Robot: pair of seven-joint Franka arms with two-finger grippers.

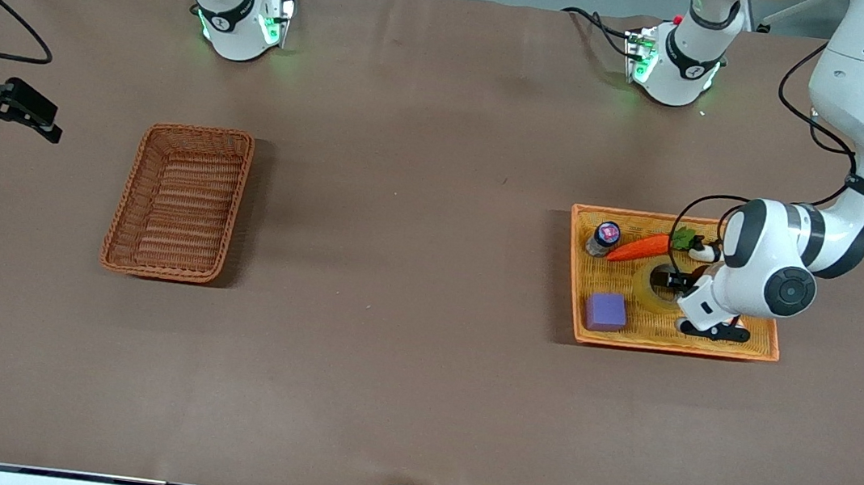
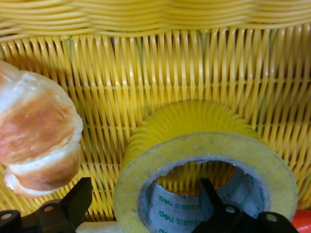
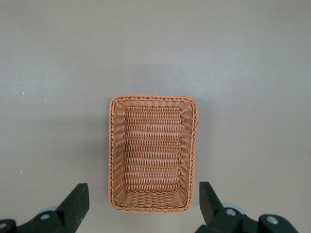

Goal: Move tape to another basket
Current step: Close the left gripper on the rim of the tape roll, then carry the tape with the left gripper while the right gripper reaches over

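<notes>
The tape (image 1: 659, 283) is shown lying flat in the shallow orange-yellow tray basket (image 1: 753, 348) at the left arm's end of the counter (image 1: 412, 273). The left pincer (image 1: 671, 281) is lowered into this tray with its fingers spread: in the left wrist view one finger (image 2: 212, 199) stands inside the roll's wide hole and the other (image 2: 77, 201) outside its wall, so the wall of the tape (image 2: 204, 160) is straddled but not clamped. A croissant (image 2: 36, 136) rests just beside the roll. A carrot (image 1: 640, 248) and a small bottle (image 1: 603, 238) are seen in the part of the tray farther from the front camera, and a purple block (image 1: 605, 311) in the nearer part. The reddish-brown wicker basket (image 1: 180, 202) stands well apart, toward the right arm's end. The right pincer (image 3: 141, 204) is held open high over that basket (image 3: 153, 153), where the arm waits.
</notes>
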